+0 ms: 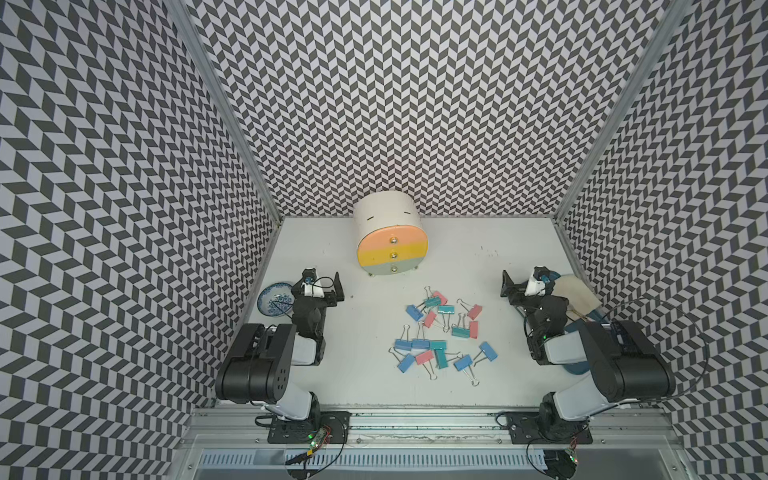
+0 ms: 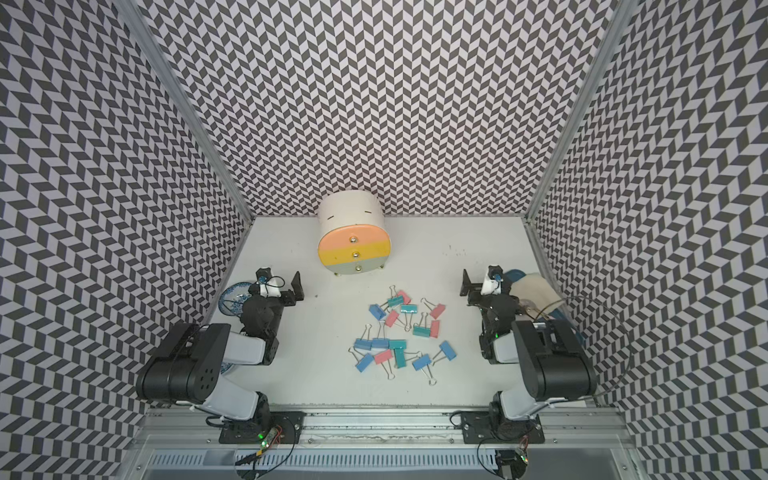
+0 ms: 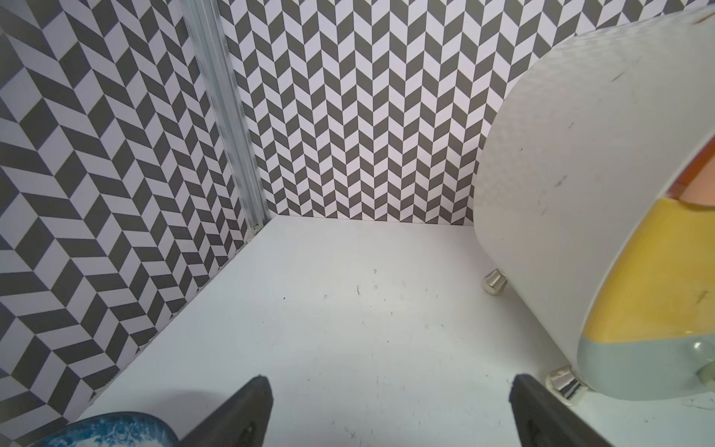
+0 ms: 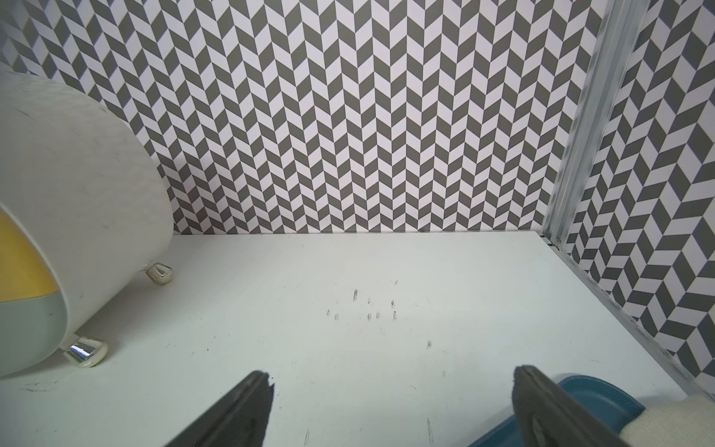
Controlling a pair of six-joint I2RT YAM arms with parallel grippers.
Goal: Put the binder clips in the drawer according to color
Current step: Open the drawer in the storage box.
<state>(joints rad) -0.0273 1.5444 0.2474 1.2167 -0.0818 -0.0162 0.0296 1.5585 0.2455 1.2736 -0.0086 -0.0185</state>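
Fingers point(image 3: 247, 410) of the left gripper point(image 3: 390, 406) and right gripper point(image 4: 390, 398) are standing wide apart, empty. The binder clips point(image 1: 460, 331) are lying scattered before the drawer point(image 1: 390, 251).

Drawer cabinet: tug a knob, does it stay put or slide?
Probably slides: the drawer cabinet stands on small shiny feet on a smooth white table. Tipping seems possible with the top knob, high above the feet. The round knobs look small and glossy, so likely slippery.

We see the clips point(image 1: 437, 345), pink, blue and teal with silver wire handles, scattered loose before the drawer point(image 1: 392, 249), white, round-topped, upright, peach, yellow and grey fronts with metal knobs, seemingly shut
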